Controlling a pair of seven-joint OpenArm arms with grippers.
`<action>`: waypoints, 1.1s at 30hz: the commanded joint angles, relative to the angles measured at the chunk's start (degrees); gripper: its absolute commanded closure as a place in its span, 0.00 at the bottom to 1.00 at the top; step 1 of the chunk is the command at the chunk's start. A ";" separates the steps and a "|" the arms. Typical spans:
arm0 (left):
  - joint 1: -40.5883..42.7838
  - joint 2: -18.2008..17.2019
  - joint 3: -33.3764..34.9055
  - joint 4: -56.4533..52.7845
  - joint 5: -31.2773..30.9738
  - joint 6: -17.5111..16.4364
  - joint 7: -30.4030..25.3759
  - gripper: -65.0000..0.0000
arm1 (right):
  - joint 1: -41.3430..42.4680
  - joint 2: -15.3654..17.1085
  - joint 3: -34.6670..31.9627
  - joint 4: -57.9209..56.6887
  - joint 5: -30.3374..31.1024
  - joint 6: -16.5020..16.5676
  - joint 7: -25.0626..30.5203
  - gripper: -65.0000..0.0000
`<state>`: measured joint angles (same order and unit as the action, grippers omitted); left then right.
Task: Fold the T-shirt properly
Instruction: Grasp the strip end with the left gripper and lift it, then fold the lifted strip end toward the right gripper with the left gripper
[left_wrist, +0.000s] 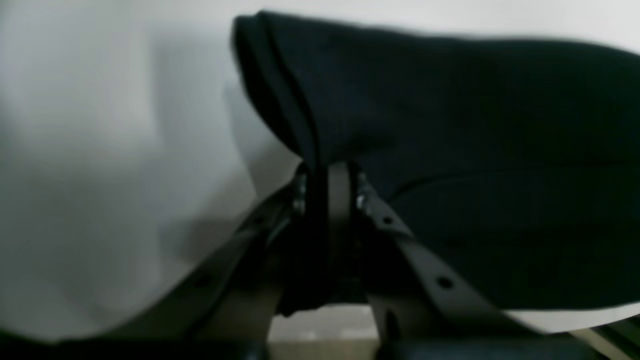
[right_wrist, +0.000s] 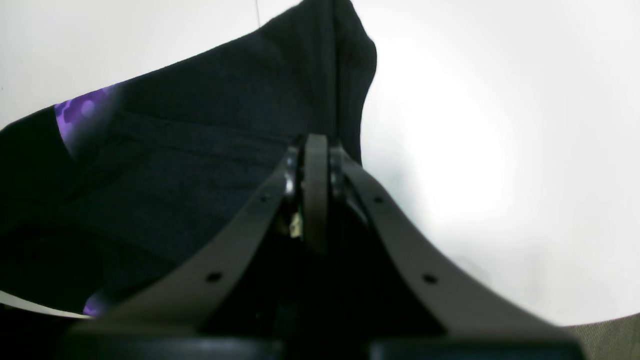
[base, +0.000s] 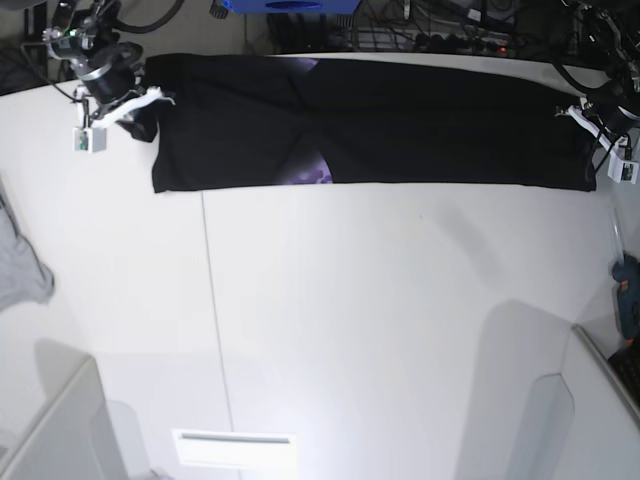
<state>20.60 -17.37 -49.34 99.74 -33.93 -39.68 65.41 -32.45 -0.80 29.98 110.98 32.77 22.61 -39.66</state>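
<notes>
Seen from the base view, a white table (base: 330, 330) fills the frame. The T-shirt (base: 400, 125), black and stretched into a long band, lies across the upper part of the frame, from upper left to upper right.

At the upper left of that view, the right gripper (base: 140, 105) meets the shirt's left end. At the upper right, the left gripper (base: 590, 120) meets the other end. A light grey cloth (base: 20, 265) lies at the far left edge, well apart from the shirt.

To fold well from here, both arms should probably lift and carry their ends together, keeping the band taut so the edges land square and no slack bunches in the middle.

The left wrist view shows what the base view cannot: the left gripper (left_wrist: 330, 187) has its jaws together, pinching a fold of black cloth that rises from the centre towards the upper left of the frame. The picture is blurred.

The right wrist view shows the right gripper (right_wrist: 315, 175) likewise clamped on a bunched edge of the shirt, which runs up to the top centre. Only here does a purple print (right_wrist: 77, 115) show clearly, at centre left; in the base view it is just a small patch near the middle of the band.
</notes>
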 joint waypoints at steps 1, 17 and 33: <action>1.07 -0.79 -0.28 2.98 -0.13 -0.32 -0.31 1.00 | -0.30 0.40 0.13 0.89 1.03 0.55 1.11 1.00; 4.06 5.72 13.96 12.56 -0.13 -0.32 -0.04 1.00 | -0.30 0.40 0.13 0.80 1.03 0.55 1.11 1.00; 4.06 10.38 31.01 12.56 -0.22 -0.32 -0.04 1.00 | 0.40 0.40 0.13 -1.57 0.76 0.47 1.20 1.00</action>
<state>24.64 -6.68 -18.20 111.37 -33.08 -39.68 66.24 -32.14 -0.82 29.98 108.55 32.75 22.59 -39.64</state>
